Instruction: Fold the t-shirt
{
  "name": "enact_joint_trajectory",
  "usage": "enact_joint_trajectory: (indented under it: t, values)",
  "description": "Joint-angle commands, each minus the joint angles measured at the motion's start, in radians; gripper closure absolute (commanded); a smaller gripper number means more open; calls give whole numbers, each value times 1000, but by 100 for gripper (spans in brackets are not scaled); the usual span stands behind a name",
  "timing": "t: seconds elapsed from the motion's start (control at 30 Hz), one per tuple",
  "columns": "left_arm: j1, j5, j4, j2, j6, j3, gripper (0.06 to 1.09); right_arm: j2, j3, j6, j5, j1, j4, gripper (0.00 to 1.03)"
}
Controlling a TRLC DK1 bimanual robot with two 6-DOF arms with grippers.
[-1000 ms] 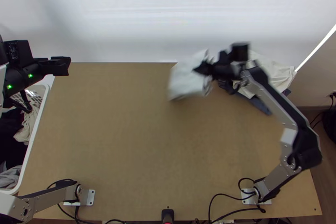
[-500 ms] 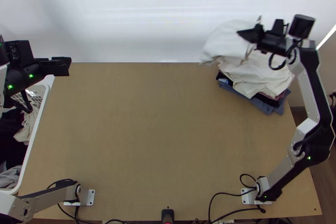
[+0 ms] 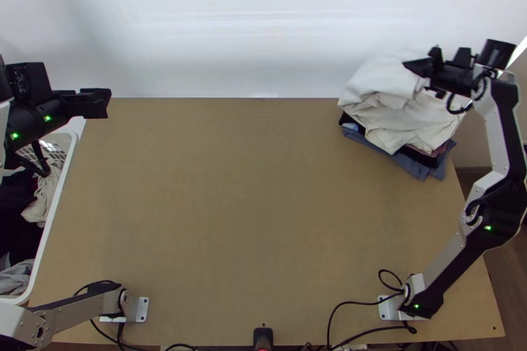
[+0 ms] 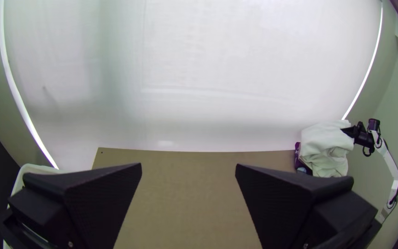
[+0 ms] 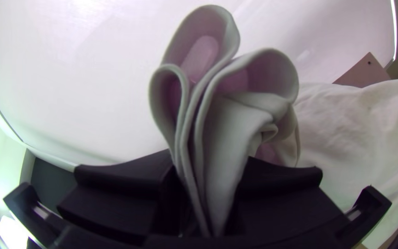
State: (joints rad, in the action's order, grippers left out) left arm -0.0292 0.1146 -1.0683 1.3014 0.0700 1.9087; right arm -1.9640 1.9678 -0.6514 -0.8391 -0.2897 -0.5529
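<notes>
The t-shirt (image 3: 381, 78) has moved over the clothes pile (image 3: 395, 128).

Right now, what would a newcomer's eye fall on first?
Probably the white cloth, bunched in loops in the right gripper, at the pile by the table's far right corner. Then the left gripper, open and holding nothing, near the far left corner.

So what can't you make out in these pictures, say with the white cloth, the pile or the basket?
White cloth: right wrist view, the right gripper's fingers cover its pinched part, so which part is held is unclear.
Pile of clothes: top view, the cream layers on top hide most of what lies under them.
Basket: top view, cut off by the left edge.
Left arm: top view, its middle is cut off there too.
</notes>
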Motion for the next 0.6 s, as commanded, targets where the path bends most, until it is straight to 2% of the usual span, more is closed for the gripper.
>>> enact_joint_trajectory:
  t: [0.0,0.17,0.2,0.23,0.27,0.3,0.37,0.43,0.5,0.57]
  values:
    - [-6,-3,-9,1,-12,26,10,1,-1,67,-18,-51,-27,100]
    - [-6,-3,-7,10,-12,26,10,2,-10,142,-11,-108,-110,100]
    - [-6,-3,-7,12,-12,26,10,2,-14,154,-8,-118,-131,89]
    - [-6,-3,-4,13,-12,26,10,4,-17,176,-8,-126,-154,66]
    - [-6,-3,-2,13,-12,26,10,7,-23,200,0,-135,-177,32]
    - [-6,-3,-1,13,-12,26,10,13,-30,223,28,-143,-197,6]
    - [-6,-3,1,15,-12,27,10,34,-53,268,109,-167,-205,3]
    - [-8,-4,-1,13,-13,29,10,63,-78,322,242,-190,-205,3]
    - [-15,-3,-2,9,-13,30,10,97,-96,360,307,-216,-205,3]
    - [-18,-4,-7,4,-13,29,10,137,-118,418,457,-223,-191,3]
